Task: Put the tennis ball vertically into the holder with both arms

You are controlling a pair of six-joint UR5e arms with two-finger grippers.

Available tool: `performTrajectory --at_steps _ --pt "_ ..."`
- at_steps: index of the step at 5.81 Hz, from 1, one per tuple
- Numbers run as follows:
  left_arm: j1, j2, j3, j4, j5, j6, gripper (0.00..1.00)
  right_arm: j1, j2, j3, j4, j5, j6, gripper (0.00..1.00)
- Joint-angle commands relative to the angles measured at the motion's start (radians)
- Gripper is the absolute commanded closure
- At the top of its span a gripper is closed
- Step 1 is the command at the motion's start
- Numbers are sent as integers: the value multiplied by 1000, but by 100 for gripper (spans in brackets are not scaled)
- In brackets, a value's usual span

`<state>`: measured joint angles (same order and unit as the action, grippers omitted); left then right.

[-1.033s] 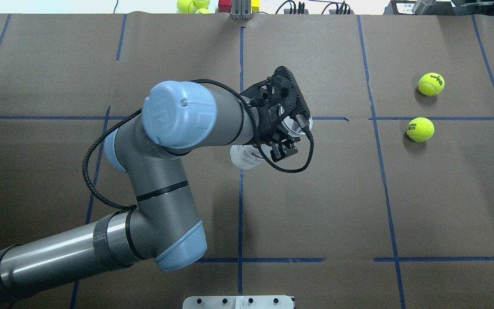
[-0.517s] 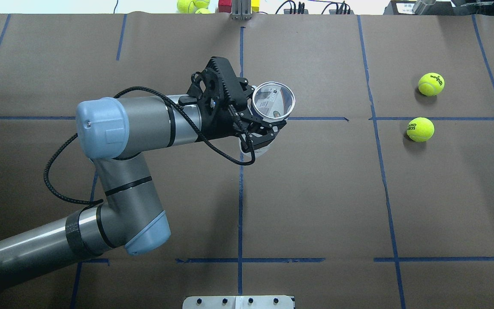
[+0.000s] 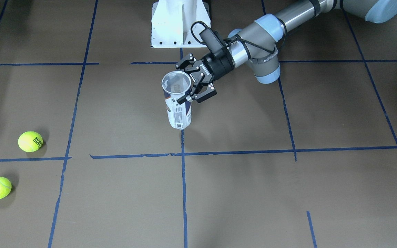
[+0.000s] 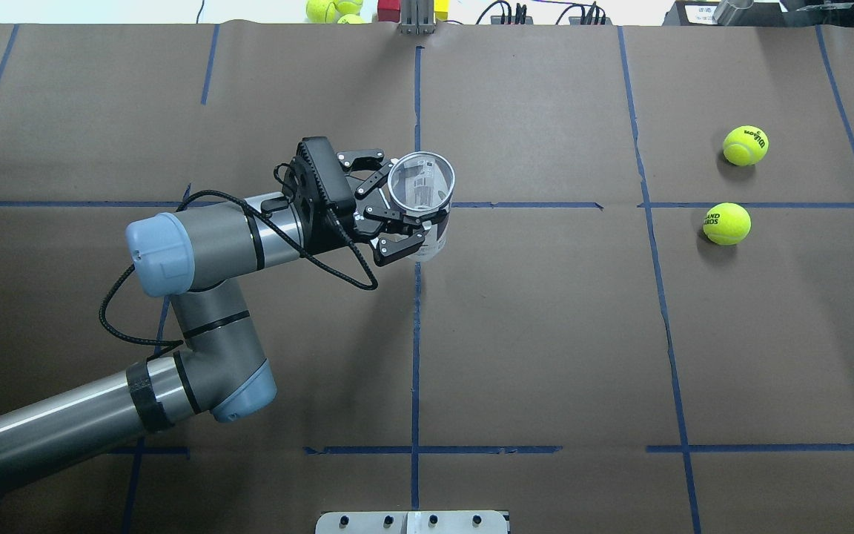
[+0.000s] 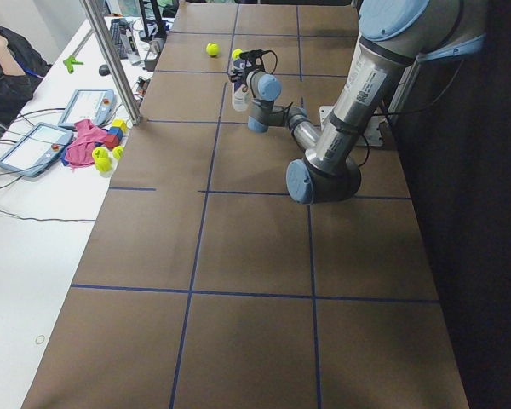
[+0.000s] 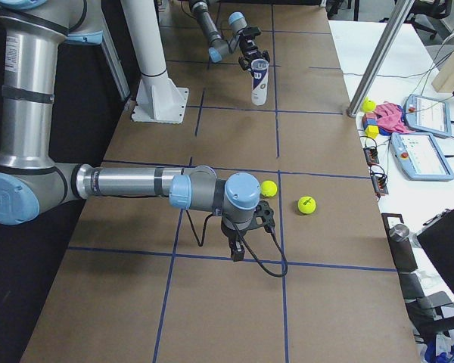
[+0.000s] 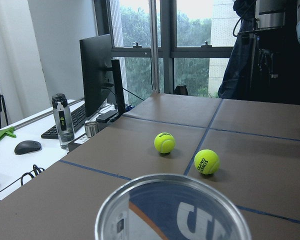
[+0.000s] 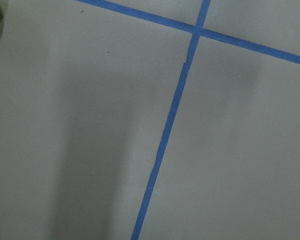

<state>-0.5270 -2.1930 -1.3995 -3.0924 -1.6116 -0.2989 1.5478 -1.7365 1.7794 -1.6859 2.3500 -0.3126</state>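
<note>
The holder (image 4: 433, 239) is a clear tube with a navy-and-white label. It stands upright near the table's centre line, open end up. My left gripper (image 4: 397, 204) is shut on it just below the rim; the same pair shows as the holder (image 3: 178, 112) and left gripper (image 3: 188, 82) from the front. Two tennis balls (image 4: 745, 144) (image 4: 726, 223) lie on the table far to the right. My right gripper (image 6: 250, 227) shows only in the exterior right view, low over the table beside one ball (image 6: 268, 188); it is open.
The white pedestal base (image 3: 179, 24) stands at the robot's edge of the table. Blue tape lines divide the brown table cover. Beyond the far edge are more balls, coloured blocks (image 6: 372, 121), tablets and a metal pole (image 6: 378, 57). A person sits at the side desk (image 5: 4, 60).
The left arm has drawn back to the left, carrying the holder with it. The holder went from tilted under the gripper to upright with its open end up. The balls have not moved.
</note>
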Motion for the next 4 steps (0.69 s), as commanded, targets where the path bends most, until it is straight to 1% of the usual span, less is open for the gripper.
performTrajectory --at_steps 1,4 --pt "4 10 36 -32 4 -2 36 0 0 0 -1 0 1 0" --pt "41 4 74 -37 6 -2 34 0 0 2 0 0 0 0"
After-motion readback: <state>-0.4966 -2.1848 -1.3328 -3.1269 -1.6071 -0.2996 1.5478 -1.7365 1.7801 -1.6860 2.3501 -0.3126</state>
